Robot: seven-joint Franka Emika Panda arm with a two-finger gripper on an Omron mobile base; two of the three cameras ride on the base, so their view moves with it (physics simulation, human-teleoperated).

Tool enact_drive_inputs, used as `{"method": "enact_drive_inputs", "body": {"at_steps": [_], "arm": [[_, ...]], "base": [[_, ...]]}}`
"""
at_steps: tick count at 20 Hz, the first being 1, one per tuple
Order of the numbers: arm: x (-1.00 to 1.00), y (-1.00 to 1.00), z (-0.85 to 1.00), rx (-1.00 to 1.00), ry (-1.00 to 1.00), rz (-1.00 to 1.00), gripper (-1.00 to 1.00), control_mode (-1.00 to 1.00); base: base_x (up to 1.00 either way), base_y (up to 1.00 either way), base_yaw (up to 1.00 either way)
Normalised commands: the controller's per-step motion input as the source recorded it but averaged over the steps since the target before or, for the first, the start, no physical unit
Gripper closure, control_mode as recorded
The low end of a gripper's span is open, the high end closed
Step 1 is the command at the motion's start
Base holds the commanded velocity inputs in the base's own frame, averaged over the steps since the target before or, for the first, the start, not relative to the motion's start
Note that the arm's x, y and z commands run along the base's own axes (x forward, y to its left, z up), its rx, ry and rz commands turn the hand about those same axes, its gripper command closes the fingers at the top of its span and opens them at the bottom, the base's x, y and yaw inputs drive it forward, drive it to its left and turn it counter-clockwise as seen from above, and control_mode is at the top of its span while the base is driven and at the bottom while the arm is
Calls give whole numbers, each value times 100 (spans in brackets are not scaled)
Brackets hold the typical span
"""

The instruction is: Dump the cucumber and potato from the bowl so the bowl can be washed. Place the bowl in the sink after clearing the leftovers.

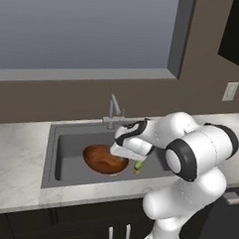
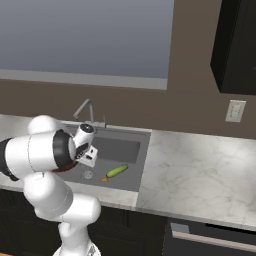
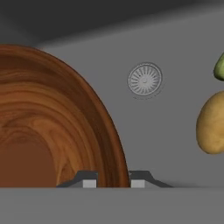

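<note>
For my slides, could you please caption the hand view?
Tool pinching the bowl rim in the sink, potato and cucumber lying outside.

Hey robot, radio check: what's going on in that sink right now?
Gripper pinching bowl rim, bowl down in sink. Cucumber and potato loose on basin floor beside it. Nothing blocking.

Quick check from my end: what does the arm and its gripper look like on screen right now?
The arm is glossy white, built of rounded, bulbous segments with black bands at the joints. The hand is white with a dark collar. The gripper has two small fingers, dark grey with lighter grey square pads. No cables are visible.
</note>
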Motion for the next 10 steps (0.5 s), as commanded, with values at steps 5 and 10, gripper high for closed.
{"method": "enact_drive_inputs", "body": {"at_steps": [5, 10], "arm": [[10, 6, 0, 0, -2, -3, 100, -100], [0, 0, -30, -4, 0, 0, 100, -100]], "base": [[0, 0, 0], [0, 0, 0]]}}
